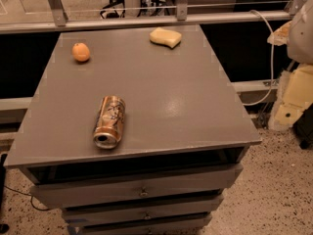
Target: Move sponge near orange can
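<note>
The pale yellow sponge [166,37] lies flat near the far edge of the grey table [161,97], right of centre. The orange can [109,121] lies on its side near the front left, with its silver top facing the front edge. The two are far apart, with bare tabletop between them. My open gripper is partly in view. Only a pale part of it shows at the right edge of the frame, beside the table and off its surface.
A small round orange fruit [81,52] sits at the far left of the table. Drawers [142,192] are below the front edge. A metal rail [146,21] runs behind the table. A white cable [270,58] hangs at the right.
</note>
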### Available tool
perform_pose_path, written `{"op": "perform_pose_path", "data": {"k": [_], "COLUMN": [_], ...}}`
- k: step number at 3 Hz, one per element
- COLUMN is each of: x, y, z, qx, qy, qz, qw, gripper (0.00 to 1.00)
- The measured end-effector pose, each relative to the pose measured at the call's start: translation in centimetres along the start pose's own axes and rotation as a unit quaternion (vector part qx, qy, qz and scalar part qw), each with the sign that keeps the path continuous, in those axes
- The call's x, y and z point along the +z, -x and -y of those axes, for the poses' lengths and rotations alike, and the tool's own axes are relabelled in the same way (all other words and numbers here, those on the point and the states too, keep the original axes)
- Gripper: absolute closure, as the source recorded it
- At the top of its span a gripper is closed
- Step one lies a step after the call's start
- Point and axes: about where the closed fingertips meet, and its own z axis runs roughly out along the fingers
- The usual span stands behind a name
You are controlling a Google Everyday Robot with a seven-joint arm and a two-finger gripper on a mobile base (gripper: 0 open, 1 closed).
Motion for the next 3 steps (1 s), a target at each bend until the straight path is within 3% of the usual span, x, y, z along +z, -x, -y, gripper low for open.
{"op": "perform_pose_path", "data": {"k": [1,2,3], "x": [-0.1,0.4,1.7], "y": [0.1,1.1,2.9], "z": [0.0,1.4,5.4], "qx": [-0.001,-0.013,-0.007], "qy": [-0.002,-0.022,-0.050], "qz": [0.002,0.034,0.107], "qw": [1.0000,0.9991,0.9930], "gripper": [0.00,0.00,0.00]}}
